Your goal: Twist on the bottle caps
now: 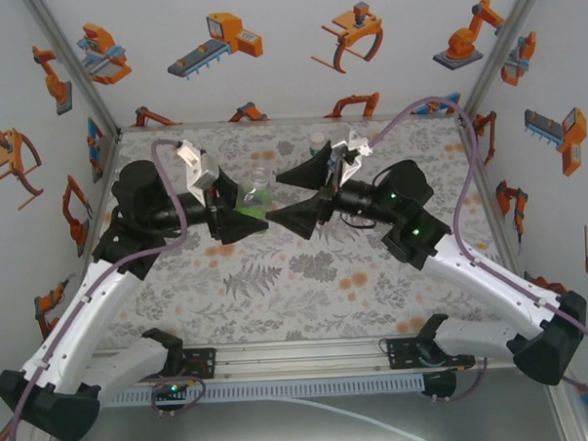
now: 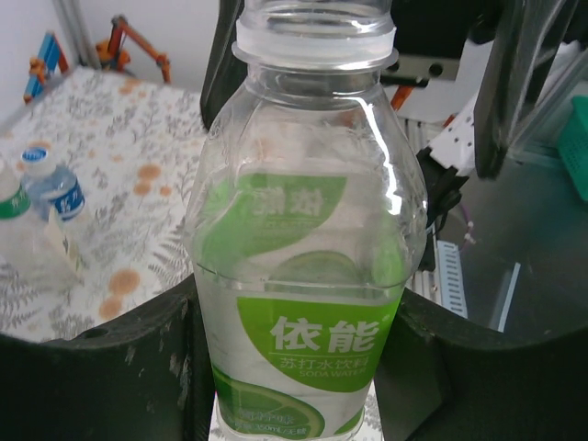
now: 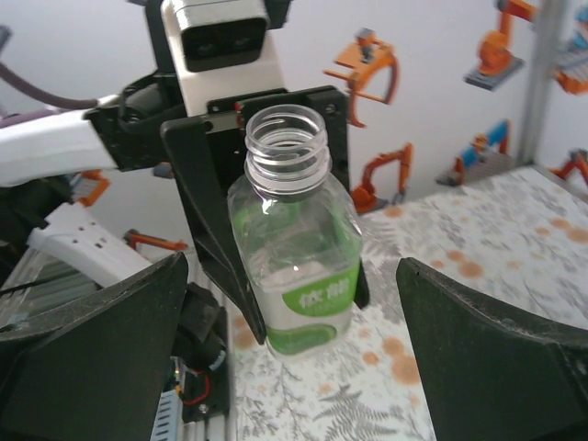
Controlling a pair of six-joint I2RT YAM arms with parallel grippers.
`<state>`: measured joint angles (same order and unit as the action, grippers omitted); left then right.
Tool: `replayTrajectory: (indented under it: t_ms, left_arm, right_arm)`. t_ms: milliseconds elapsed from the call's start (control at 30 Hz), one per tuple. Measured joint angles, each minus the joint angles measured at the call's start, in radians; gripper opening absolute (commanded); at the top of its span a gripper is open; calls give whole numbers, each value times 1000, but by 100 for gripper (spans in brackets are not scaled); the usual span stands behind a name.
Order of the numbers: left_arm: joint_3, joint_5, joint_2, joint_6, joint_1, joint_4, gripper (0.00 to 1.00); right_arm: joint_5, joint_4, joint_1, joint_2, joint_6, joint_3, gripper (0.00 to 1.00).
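A clear bottle with a green-and-white label point(image 2: 303, 340) stands upright between the fingers of my left gripper point(image 2: 296, 294), which is shut on its lower body. Its threaded neck point(image 3: 287, 138) is bare, with no cap on it. From above, the same bottle point(image 1: 257, 191) is held in the air over the table's middle with my left gripper point(image 1: 243, 215) around it. My right gripper point(image 3: 292, 266) faces the bottle point(image 3: 299, 266) from the other side, open wide, with its fingers point(image 3: 101, 349) standing clear of it. A blue-label bottle point(image 2: 57, 191) with a whitish cap point(image 2: 39, 158) stands further back.
Another bottle point(image 2: 9, 197) with a green band stands beside the blue-label one. From above, a capped bottle point(image 1: 317, 141) shows at the far middle, just behind the right wrist. The table point(image 1: 278, 290) has a floral cloth, and a metal rail point(image 1: 300, 352) runs along its near edge.
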<state>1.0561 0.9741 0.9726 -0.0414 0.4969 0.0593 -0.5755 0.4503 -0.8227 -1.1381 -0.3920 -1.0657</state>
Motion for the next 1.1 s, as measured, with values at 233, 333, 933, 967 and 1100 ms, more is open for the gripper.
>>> replayTrajectory:
  t_ms: [233,333,933,967,1100]
  left_arm:
    - [0,26,-26,-63,31,-55,44]
    - [0,29,-28,-74,40,-63,44]
    - [3,37,-21,-100,71,-84,65]
    - [3,37,-19,-101,72,-88,66]
    - [3,37,-11,-108,80,-105,68]
  right_arm:
    - [-16,49,-61,-76,14,-77,79]
    - [-16,56,-77,-101,19,-99,75]
    - [12,34,-106,-112,61,-116,39]
    - [16,37,-107,-112,58,-117,39]
    - [23,59,-116,-112,43,-123,38]
